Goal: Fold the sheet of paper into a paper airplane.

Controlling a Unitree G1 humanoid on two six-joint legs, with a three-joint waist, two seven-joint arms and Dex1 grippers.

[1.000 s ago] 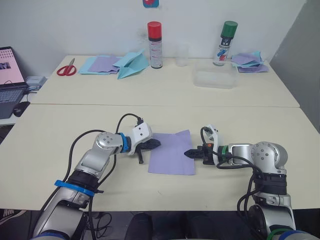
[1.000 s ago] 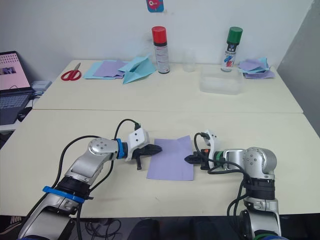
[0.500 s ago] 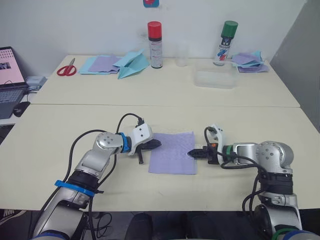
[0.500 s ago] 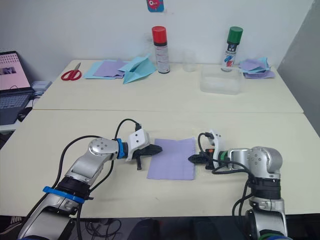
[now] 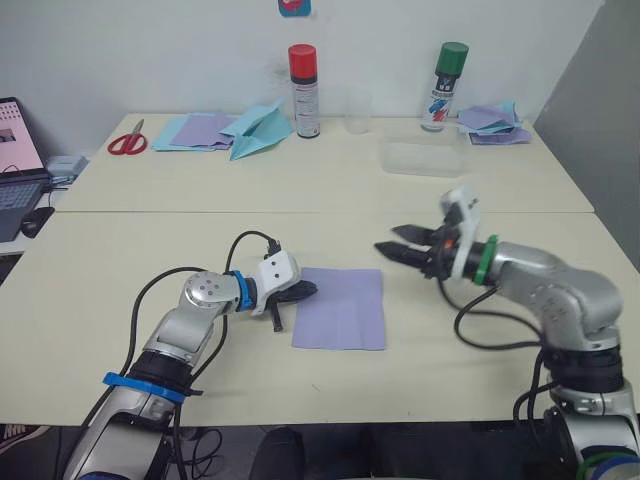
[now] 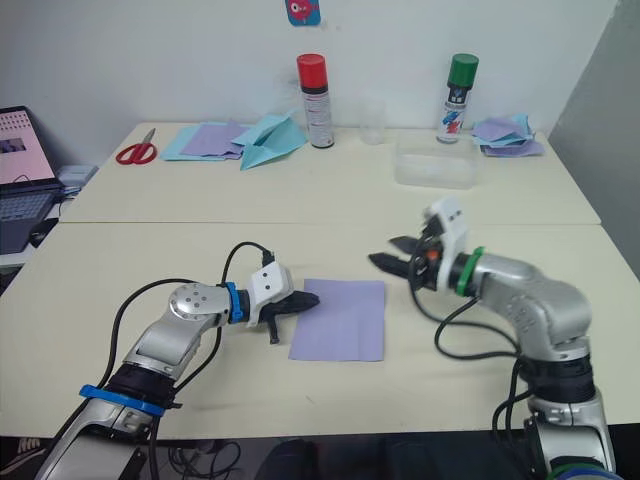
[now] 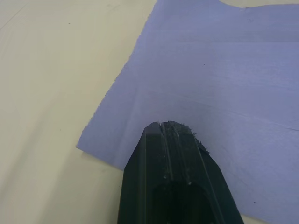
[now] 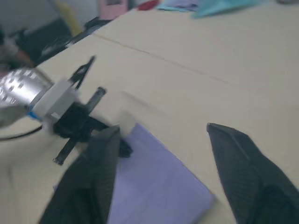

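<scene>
Since a second before, the right gripper (image 5: pixel 398 247) had let go of the sheet's right edge and risen clear of the table, its two fingers spread wide apart in the air, above and at about two o'clock from the sheet of paper (image 5: pixel 341 307). The sheet lay flat on the near table (image 5: pixel 90 300), faintly creased, roughly square, at the middle of the head view. At its nine o'clock edge the left gripper (image 5: pixel 304 289) pressed down on the paper's upper left corner, fingers closed together into one black tip, as the left wrist view showed (image 7: pixel 172 133). At twelve o'clock on the far table stood a red-capped spray can (image 5: pixel 303 77), a clear cup (image 5: pixel 358 109) and a green-capped spray can (image 5: pixel 444 86), with a clear plastic tray (image 5: pixel 420 158) just before them. At eleven o'clock lay a light blue paper airplane (image 5: pixel 256 129), flat blue and purple sheets (image 5: pixel 200 131) and red scissors (image 5: pixel 127 139); at one o'clock, a small heap of papers (image 5: pixel 488 120).
</scene>
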